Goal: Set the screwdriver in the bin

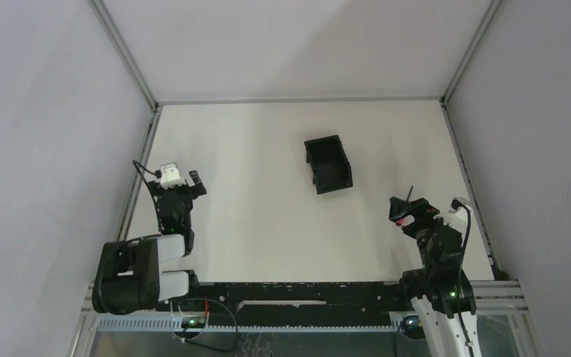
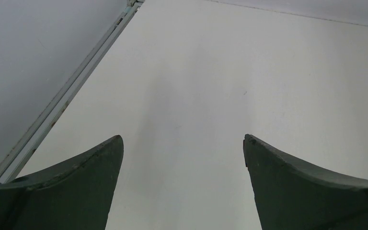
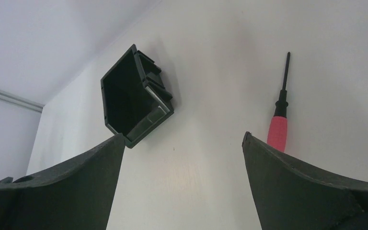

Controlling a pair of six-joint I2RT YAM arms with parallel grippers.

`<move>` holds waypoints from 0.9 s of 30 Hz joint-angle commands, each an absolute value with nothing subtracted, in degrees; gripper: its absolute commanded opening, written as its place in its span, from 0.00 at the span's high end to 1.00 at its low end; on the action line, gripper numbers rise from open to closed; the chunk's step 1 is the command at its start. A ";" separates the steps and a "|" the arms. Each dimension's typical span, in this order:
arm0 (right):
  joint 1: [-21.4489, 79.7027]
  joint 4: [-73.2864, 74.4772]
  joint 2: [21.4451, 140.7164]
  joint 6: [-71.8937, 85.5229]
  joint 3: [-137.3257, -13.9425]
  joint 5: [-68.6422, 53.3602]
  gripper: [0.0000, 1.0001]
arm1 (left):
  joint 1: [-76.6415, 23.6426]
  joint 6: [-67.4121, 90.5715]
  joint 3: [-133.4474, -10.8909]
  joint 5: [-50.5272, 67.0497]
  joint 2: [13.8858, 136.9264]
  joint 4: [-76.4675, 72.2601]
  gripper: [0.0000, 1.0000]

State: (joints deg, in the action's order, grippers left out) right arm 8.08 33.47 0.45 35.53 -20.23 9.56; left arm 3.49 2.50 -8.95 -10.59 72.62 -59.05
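Note:
The screwdriver (image 3: pixel 278 131), with a red-pink handle and a thin black shaft, lies on the white table just beyond my right finger (image 3: pixel 311 187), which hides the handle's near end. In the top view it shows as a pink spot (image 1: pixel 401 220) at the gripper. The black bin (image 3: pixel 134 98) stands further off to the left, its open top towards the camera; in the top view it (image 1: pixel 328 163) sits mid-table. My right gripper (image 3: pixel 183 139) (image 1: pixel 410 210) is open and empty, the screwdriver outside its jaws. My left gripper (image 2: pixel 183 139) (image 1: pixel 181 187) is open and empty over bare table at the left.
A metal rail (image 2: pixel 62 98) runs along the table's left edge next to the grey wall. A matching rail (image 1: pixel 467 178) bounds the right edge close to the right arm. The back wall (image 1: pixel 297 44) rises beyond the bin.

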 commanded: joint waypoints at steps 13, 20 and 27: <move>8.15 38.77 34.96 25.01 -51.61 16.07 0.07 | 3.27 1.58 -11.00 -11.01 72.11 -60.82 0.00; -1.30 53.98 66.13 23.94 -66.52 9.01 0.05 | 3.24 1.54 -11.01 -10.99 72.15 -60.82 0.00; -7.00 45.28 79.24 22.13 -55.96 2.56 0.16 | 3.24 1.58 -10.99 -11.05 72.11 -60.82 0.00</move>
State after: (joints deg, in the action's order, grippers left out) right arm -4.25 46.87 76.07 24.64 -59.70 9.08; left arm 3.49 2.52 -8.95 -10.59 72.64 -59.05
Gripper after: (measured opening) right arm 0.892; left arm 0.996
